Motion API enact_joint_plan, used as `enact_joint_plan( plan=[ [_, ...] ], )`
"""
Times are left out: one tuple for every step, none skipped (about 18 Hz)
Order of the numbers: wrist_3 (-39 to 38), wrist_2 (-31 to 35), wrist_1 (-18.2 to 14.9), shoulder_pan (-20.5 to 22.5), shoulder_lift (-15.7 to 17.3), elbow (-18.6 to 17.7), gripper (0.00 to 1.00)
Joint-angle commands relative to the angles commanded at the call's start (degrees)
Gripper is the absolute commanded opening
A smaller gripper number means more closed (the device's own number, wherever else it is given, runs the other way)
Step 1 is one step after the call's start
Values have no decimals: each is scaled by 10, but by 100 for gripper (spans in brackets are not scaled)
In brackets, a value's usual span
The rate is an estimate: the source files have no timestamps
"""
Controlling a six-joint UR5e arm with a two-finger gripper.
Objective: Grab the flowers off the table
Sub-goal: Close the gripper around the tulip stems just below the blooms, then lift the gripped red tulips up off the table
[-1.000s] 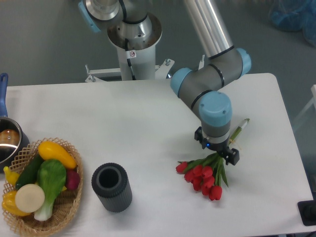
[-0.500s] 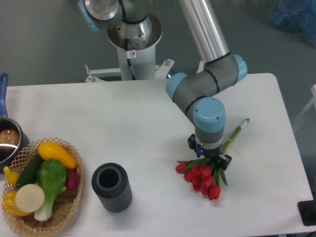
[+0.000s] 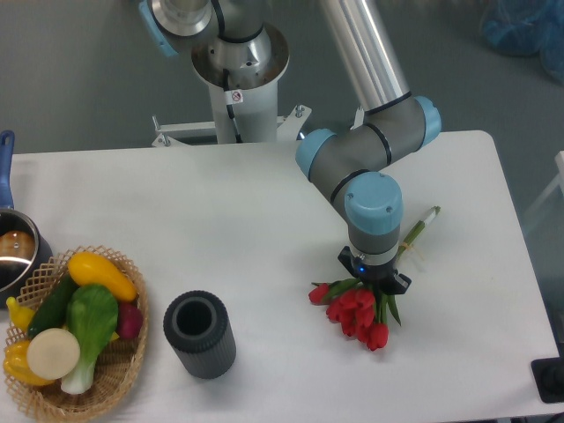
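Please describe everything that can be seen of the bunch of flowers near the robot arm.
The flowers are a small bunch of red tulips with green leaves and long green stems. The heads point toward the front edge of the white table, and the pale stem ends stick out diagonally toward the back right. The middle of the bunch is hidden under the gripper, which stands directly over it. The jaws already hold the stems.

Flowers [image 3: 357,310] on table [image 3: 220,220], cylinder [image 3: 200,335] left, basket [image 3: 115,370] farther left.

A robotics lab: an arm's pedestal [image 3: 236,88] bolted behind a plain white table [image 3: 220,211], grey floor.
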Motion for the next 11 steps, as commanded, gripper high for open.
enact_joint_plan(
  plan=[
    [2,1,0,0,2,2,6],
    [1,1,-1,0,5,3,6],
    [1,4,-2,3,9,4,3],
    [1,11,-3,9,10,5,3],
    [3,13,-3,19,14,6,3],
    [5,8,-4,30,27,9,2],
    [5,4,-7,35,29,24,3],
    [6,0,-12,35,27,39,3],
    [7,-4,-29,36,26,54,5],
    [6,-5,-56,35,22,71,6],
    [6,-6,-88,35,20,87,5]
  ],
)
